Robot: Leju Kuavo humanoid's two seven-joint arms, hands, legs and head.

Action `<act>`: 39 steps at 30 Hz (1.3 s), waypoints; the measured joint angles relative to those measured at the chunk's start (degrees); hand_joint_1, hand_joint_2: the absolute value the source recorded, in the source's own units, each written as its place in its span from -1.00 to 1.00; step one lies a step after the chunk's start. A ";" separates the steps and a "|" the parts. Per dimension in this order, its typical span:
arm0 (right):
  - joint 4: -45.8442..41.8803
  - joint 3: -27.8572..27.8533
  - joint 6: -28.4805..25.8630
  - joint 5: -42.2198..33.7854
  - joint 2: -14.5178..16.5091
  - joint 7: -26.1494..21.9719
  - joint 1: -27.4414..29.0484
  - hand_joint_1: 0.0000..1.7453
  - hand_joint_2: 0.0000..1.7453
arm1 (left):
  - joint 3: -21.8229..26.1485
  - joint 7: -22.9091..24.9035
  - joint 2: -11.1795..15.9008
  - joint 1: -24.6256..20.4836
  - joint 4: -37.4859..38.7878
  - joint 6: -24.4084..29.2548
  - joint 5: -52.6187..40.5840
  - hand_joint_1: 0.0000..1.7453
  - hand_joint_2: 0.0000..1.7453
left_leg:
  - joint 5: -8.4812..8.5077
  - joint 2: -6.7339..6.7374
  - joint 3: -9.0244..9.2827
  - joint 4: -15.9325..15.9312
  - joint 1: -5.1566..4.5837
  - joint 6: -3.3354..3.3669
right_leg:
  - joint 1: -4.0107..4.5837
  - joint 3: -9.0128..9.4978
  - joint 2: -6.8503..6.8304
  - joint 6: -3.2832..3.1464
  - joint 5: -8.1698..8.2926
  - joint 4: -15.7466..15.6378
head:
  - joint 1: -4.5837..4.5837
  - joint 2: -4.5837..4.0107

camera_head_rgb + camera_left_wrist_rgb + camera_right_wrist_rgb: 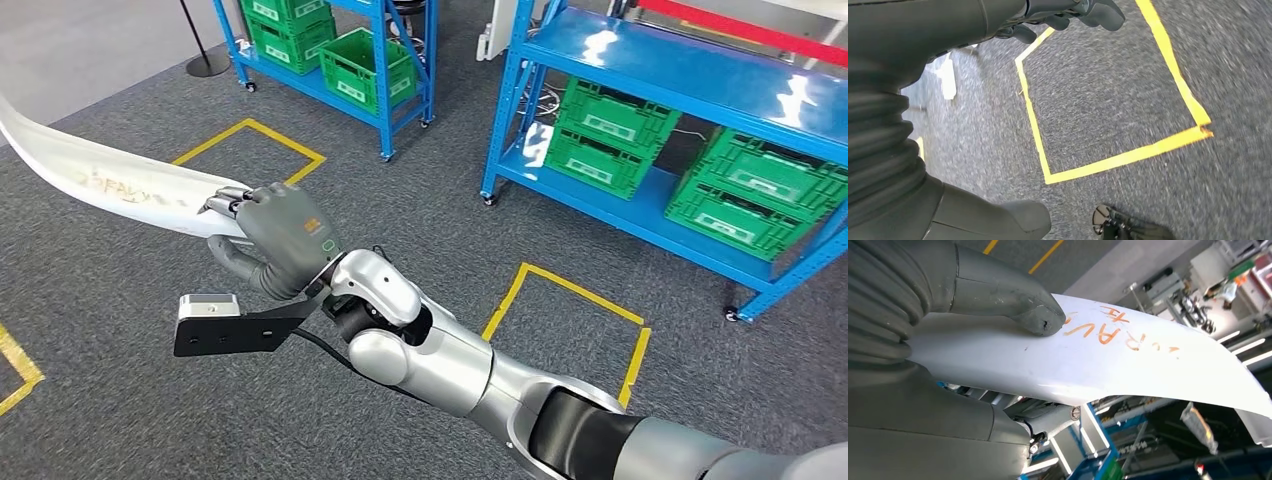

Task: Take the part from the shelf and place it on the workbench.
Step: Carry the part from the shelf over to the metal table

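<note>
The long white curved part [110, 190], orange writing blurred, runs off the frame's left edge. The right hand [270, 240] grips its end; the left hand [1068, 15] looks empty, fingers curled.

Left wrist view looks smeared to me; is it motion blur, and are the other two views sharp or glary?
Left wrist view: carpet and yellow tape streaked, consistent with motion blur. Head view: sharp, with glare patches on the blue shelf. Right wrist view: white part crisp under the right hand; background soft.
</note>
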 joint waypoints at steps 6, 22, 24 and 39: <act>0.21 0.22 -0.03 0.13 -0.04 -0.02 -0.52 1.00 1.00 | 0.05 -0.14 0.03 0.40 0.02 0.34 0.36 -1.00 1.00 | -0.05 -5.17 -0.64 1.14 0.22 -1.21 | -0.64 5.92 3.78 -0.28 7.52 -13.52 | -0.03 0.00; -0.54 -0.29 -1.45 1.74 -0.11 1.39 -1.50 1.00 1.00 | 0.20 -0.18 -0.05 0.69 0.08 0.18 0.02 -1.00 1.00 | -0.59 5.72 -0.12 1.34 -0.19 -2.67 | 0.56 7.10 -6.34 -1.79 7.29 -15.07 | -0.13 0.00; -0.85 -0.35 -1.48 1.97 -0.29 1.67 -1.36 1.00 1.00 | 0.20 -0.10 -0.04 0.73 0.08 0.16 -0.10 -1.00 1.00 | -0.52 4.42 -0.21 1.12 -0.39 -1.89 | 0.65 7.37 -7.51 -1.27 7.14 -15.24 | -0.01 0.00; -1.52 -0.81 -1.30 2.83 -1.72 2.10 -0.42 1.00 1.00 | 0.22 0.39 -0.14 0.61 0.07 -0.46 -0.76 -1.00 1.00 | 0.53 -6.58 -1.14 0.90 0.17 -2.05 | 0.20 5.88 3.43 -1.35 8.47 -14.76 | 0.33 0.00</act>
